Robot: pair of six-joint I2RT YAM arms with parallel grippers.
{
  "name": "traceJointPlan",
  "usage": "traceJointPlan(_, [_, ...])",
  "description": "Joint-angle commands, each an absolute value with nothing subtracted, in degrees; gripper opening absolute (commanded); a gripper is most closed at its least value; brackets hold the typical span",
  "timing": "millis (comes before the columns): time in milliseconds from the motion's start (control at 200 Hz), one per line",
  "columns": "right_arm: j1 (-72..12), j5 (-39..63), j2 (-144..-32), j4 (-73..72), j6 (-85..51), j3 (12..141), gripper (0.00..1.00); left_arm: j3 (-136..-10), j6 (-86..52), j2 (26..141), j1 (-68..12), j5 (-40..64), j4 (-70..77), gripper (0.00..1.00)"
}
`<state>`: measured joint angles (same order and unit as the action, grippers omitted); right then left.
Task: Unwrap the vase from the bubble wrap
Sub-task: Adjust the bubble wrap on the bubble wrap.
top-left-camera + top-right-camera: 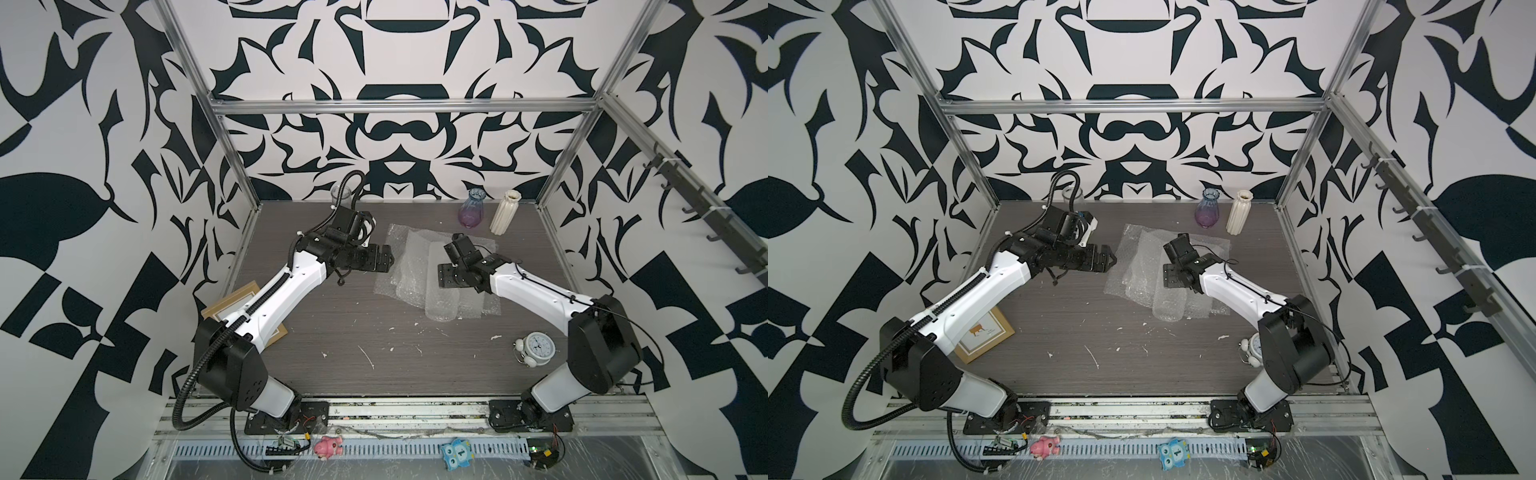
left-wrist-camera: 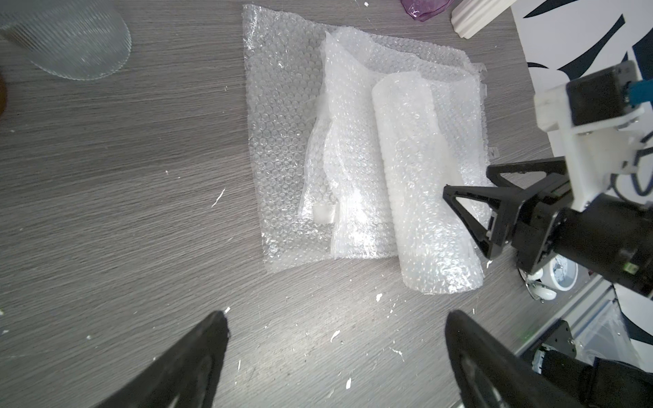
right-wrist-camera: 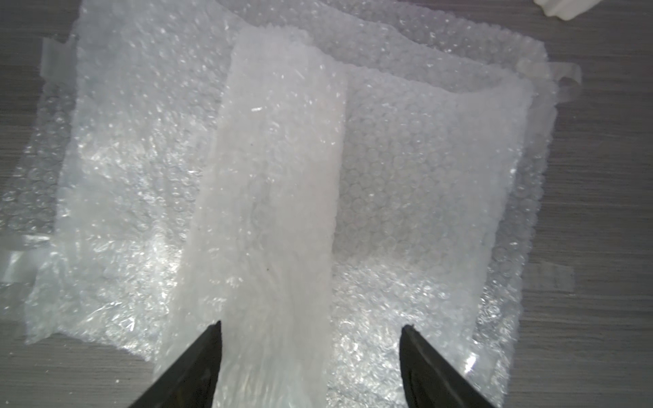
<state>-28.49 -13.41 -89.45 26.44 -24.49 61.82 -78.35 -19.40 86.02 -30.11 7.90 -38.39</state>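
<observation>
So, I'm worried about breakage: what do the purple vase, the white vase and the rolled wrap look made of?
Purple vase: translucent, glossy, so likely tinted glass, possibly plastic. White vase: opaque, matte, fluted, probably ceramic. Bubble wrap roll: thin whitish plastic film, shiny, dotted with air bubbles.

The bubble wrap [image 3: 424,159] below me is clear, glossy, bumpy plastic. The table [image 1: 353,332] looks matt grey wood grain. The ribbed vase [image 1: 504,212] looks matt, the purple vase [image 1: 471,212] glossy glass.
</observation>
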Motion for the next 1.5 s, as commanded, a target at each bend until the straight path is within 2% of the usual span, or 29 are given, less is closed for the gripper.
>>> traceJointPlan(0, [-26.5,-12.7,-87.5,25.8,-24.6,60.1,0.8,-77.9,-19.9,87.0,-29.9,8.9,-38.5,1.0])
traceJointPlan(385, [-22.9,-13.6,-83.9,27.9,-23.0,60.2,0.79,-78.0,-20.1,87.9,-29.8,10.2,-38.3,0.99])
traceJointPlan(680, [-24.3,-14.3,-83.6,28.8,-21.4,66.3,0.72,-78.1,-20.2,88.6,-29.9,13.5,-38.0,0.99])
traceJointPlan(960, [-30.4,-18.5,-91.9,27.6,-16.9,76.0,0.68,-77.6,-20.0,87.8,-29.8,15.2,-37.0,0.99])
traceJointPlan(1245, [-33.0,-23.2,-102.5,29.5,-12.2,86.9,0.5,-76.5,-20.6,85.3,-27.9,12.7,-35.9,0.99])
traceJointPlan(1495, [-34.1,-28.0,-110.3,32.9,-9.6,94.5,0.47,-76.3,-20.9,85.7,-27.0,12.8,-35.7,0.99])
